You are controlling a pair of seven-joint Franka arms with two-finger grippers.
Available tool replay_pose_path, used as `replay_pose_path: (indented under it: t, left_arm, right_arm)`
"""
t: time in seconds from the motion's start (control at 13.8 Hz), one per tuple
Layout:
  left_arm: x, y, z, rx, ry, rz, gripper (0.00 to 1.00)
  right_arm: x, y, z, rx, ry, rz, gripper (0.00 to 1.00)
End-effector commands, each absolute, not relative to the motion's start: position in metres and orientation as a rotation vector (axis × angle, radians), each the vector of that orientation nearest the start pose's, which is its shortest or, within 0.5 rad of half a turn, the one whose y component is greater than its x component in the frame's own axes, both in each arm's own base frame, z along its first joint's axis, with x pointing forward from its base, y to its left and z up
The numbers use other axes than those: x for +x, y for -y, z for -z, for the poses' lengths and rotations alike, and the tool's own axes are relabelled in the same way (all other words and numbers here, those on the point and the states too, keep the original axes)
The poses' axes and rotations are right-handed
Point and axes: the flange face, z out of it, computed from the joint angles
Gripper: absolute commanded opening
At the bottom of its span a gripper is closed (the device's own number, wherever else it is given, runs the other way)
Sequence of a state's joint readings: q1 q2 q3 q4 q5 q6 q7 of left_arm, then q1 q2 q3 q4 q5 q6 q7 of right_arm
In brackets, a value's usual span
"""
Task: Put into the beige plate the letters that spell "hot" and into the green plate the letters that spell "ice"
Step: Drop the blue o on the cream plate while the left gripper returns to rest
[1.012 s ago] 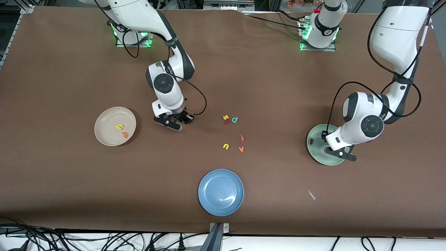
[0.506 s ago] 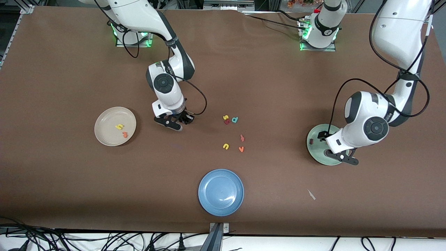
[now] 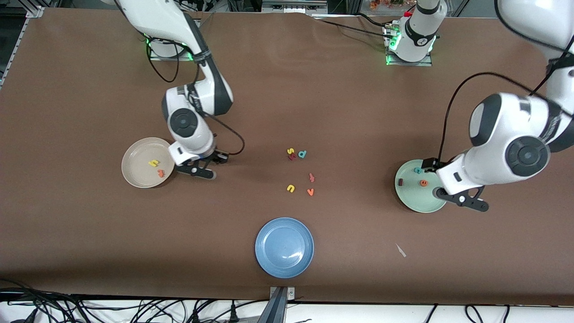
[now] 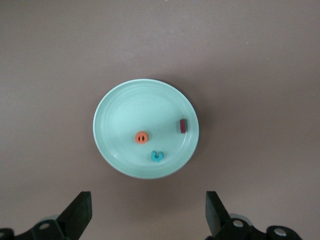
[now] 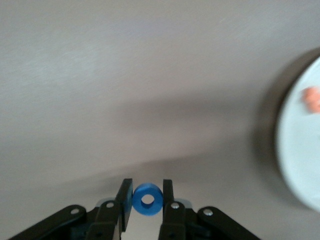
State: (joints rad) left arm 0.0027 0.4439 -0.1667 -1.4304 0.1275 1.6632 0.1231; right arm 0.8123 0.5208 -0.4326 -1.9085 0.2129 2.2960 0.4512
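The right gripper [image 3: 197, 172], pinching the blue "o" [image 5: 147, 199], hangs just beside the beige plate [image 3: 134, 154]; inside, the yellow "h" [image 3: 154, 163] and orange "t" [image 3: 160, 173] lie at the plate's four o'clock, the rest bare. Loose letters [image 3: 299, 172] cluster mid-table with bare tabletop around them. The blue plate [image 3: 284, 247] sits at their six o'clock. The left gripper [image 4: 148, 212], jaws wide, is over the green plate [image 3: 410, 197].

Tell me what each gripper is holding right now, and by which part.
The right gripper pinches the blue ring letter by its outer sides, beside the beige plate. The left gripper, open above the green plate, holds nothing.
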Motion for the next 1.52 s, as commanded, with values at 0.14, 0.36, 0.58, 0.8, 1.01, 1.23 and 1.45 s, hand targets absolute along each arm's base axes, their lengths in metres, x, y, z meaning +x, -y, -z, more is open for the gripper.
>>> replay_pose_path:
  t: [0.14, 0.36, 0.58, 0.8, 1.01, 1.23, 1.45]
  left_arm:
    - [0.616, 0.083, -0.516, -3.034, -0.452, -0.412, 1.0]
    - [0.599, 0.086, -0.545, -3.108, -0.458, -0.426, 1.0]
    - [0.58, 0.074, -0.575, -3.109, -0.401, -0.35, 1.0]
    - [0.574, 0.055, -0.598, -3.119, -0.343, -0.133, 1.0]
    - [0.551, 0.051, -0.615, -3.11, -0.329, 0.045, 1.0]
    - [0.529, 0.057, -0.63, -3.128, -0.167, 0.082, 1.0]
    - [0.527, 0.061, -0.619, -3.119, -0.149, 0.035, 1.0]
  right_arm:
    - [0.563, -0.157, -0.259, -3.207, -0.049, -0.132, 0.12]
    - [0.558, -0.099, -0.263, -3.195, 0.105, -0.149, 0.13]
    - [0.554, -0.056, -0.239, -3.198, 0.081, -0.086, 0.3]
    - [0.56, -0.056, -0.231, -3.152, -0.05, -0.076, 1.0]
    - [0.578, -0.067, -0.247, -3.144, -0.096, -0.026, 1.0]
    - [0.589, -0.096, -0.263, -3.117, -0.202, -0.069, 1.0]
    - [0.597, -0.12, -0.282, -3.098, -0.268, -0.12, 1.0]
